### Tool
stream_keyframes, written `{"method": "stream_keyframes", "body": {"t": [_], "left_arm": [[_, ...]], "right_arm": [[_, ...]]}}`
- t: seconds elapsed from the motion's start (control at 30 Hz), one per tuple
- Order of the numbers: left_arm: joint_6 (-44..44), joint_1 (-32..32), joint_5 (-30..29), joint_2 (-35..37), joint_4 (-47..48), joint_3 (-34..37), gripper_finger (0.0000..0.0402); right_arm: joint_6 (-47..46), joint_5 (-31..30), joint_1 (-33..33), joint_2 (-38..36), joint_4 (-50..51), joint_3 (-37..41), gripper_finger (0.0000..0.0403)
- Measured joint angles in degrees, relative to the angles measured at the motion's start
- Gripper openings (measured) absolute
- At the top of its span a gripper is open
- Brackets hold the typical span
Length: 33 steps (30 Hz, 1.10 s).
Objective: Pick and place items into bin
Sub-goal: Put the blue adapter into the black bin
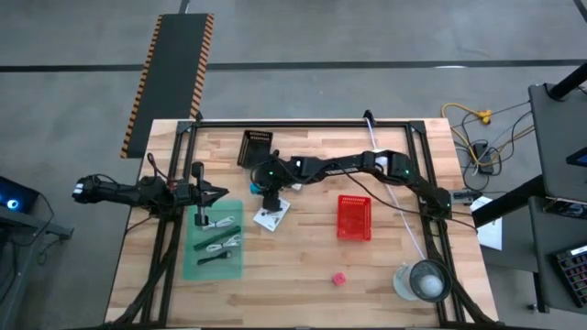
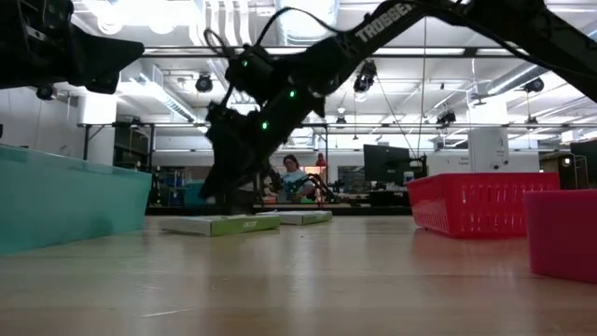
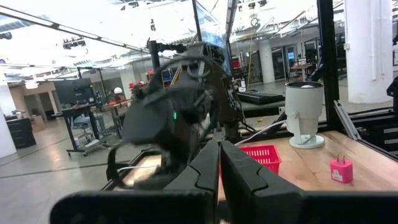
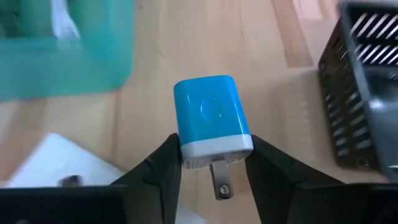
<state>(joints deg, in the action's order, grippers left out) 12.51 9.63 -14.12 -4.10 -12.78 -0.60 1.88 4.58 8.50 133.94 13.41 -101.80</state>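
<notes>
Fingers of the right gripper [image 4: 214,163] pinch a blue plug adapter [image 4: 211,121], which we see held above the table [image 1: 303,266] near the white packets [image 1: 271,216]. Over the green bin [image 1: 190,266], the left gripper [image 3: 219,163] sits pressed together.

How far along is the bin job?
Done: cable pieces lie in the teal bin. In hand: the right gripper has its jaws shut on the blue charger, held above the table near the bin. To do: white packets and pink cube on the table. The left gripper waits beside the bin.
</notes>
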Motion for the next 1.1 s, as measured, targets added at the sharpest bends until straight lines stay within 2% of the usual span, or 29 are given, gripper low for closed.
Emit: {"method": "stream_keyframes", "body": {"t": [0.3,0.7,1.1], "left_arm": [[0.0,0.0,0.0,0.0,0.1,0.0,0.0],[0.0,0.0,0.0,0.0,0.0,0.0,0.0],[0.0,0.0,0.0,0.0,0.0,0.0,0.0]], "right_arm": [[1.4,0.0,-0.8,-5.7,7.8,0.0,0.0136],[1.5,-1.8,4.1,-5.7,-2.5,-0.1,0.0139],[1.5,0.2,7.7,-5.5,-5.5,0.0,0.0143]]}}
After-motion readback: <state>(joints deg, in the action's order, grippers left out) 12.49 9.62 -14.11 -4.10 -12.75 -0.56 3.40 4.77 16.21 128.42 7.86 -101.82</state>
